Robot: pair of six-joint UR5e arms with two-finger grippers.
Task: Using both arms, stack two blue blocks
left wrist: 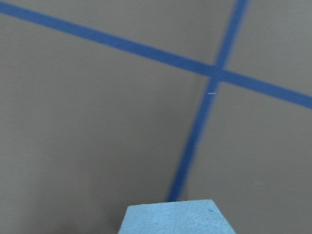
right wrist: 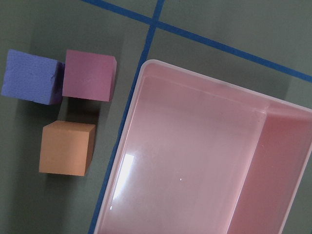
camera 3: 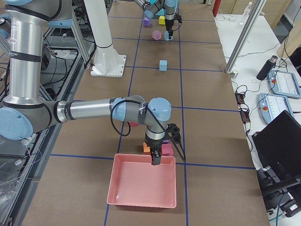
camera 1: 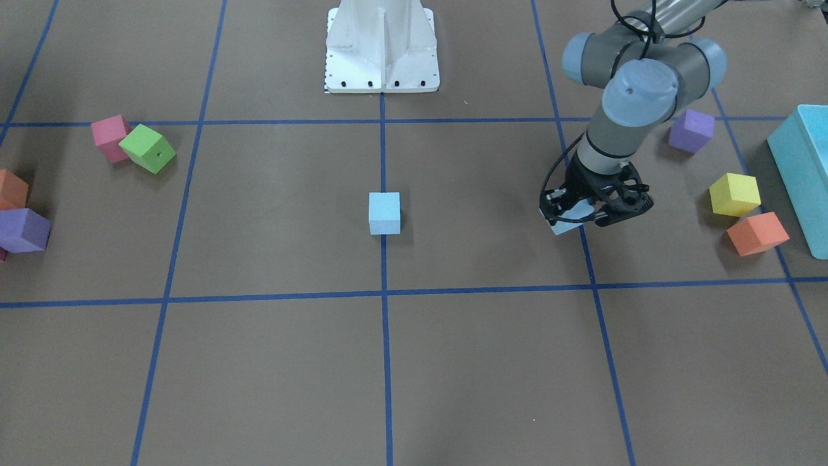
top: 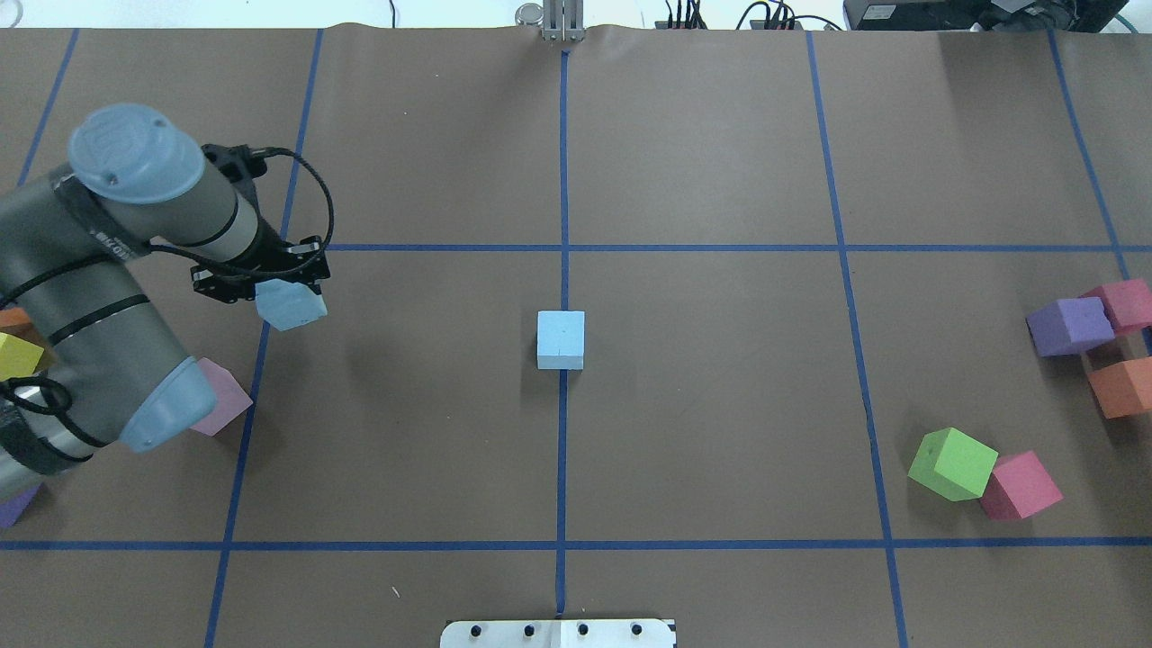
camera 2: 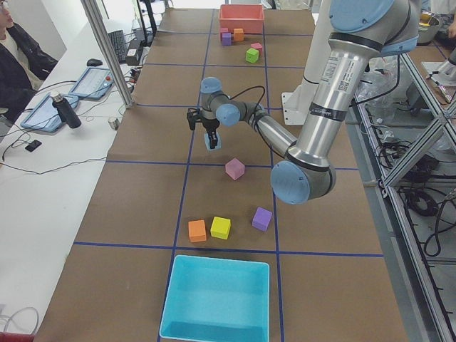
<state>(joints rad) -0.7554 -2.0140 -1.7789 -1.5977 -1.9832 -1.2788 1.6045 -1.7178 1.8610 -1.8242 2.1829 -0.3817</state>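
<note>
Left gripper (top: 270,288) clamps the lifted blue block (top: 292,306), presumably bound for the centre blue block (top: 561,339); the right gripper (camera 3: 156,160) is empty, but open or shut I cannot tell.

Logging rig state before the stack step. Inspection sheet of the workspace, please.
Surface: brown table with a blue tape grid.
Job's things: centre blue block sits on the middle tape line; held blue block is tilted and off the table.
Clutter: green cube against a pink cube; yellow cube, orange cube, teal box, pink tray.
Grippers: left gripper shut on the held blue block; right gripper over the pink tray's edge, open or shut cannot be told.
Cables: black cable loops at the left wrist; no snag seen.
Surroundings: operator at the side desk, bottle.
</note>
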